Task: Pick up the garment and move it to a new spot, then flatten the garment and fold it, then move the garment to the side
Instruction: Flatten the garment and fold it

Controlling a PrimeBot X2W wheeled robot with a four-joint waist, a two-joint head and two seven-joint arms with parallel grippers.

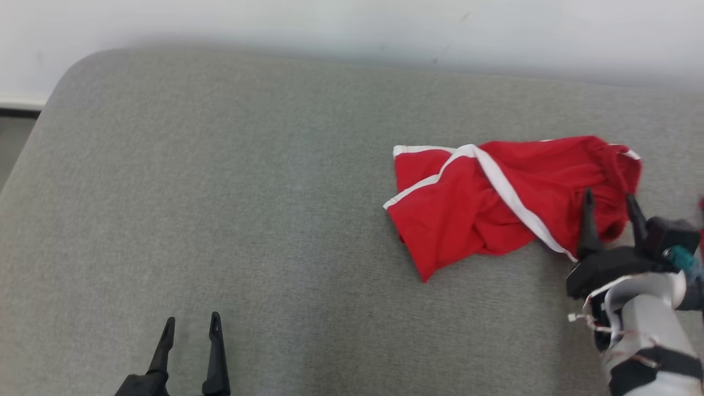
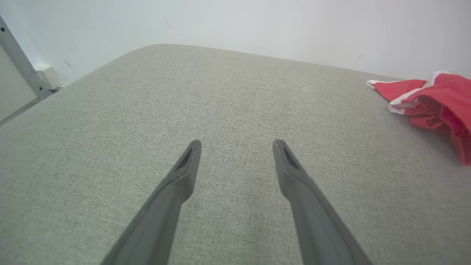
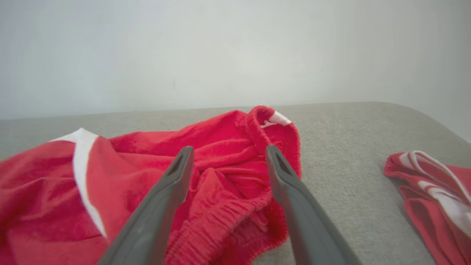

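Garment [image 1: 495, 203] crumpled, right side of cushion [image 1: 247, 192]. Right gripper [image 1: 609, 196] wide, over waistband [image 3: 257, 125], holding nothing; left gripper [image 1: 192, 318] wide, idle near left. Likely flattening next: pinch edges, spread.

Even soft light, faint shadows, wide-angle distortion.

Crumpled red garment [image 1: 467, 214], white trim, on grey cushion [image 1: 220, 192]
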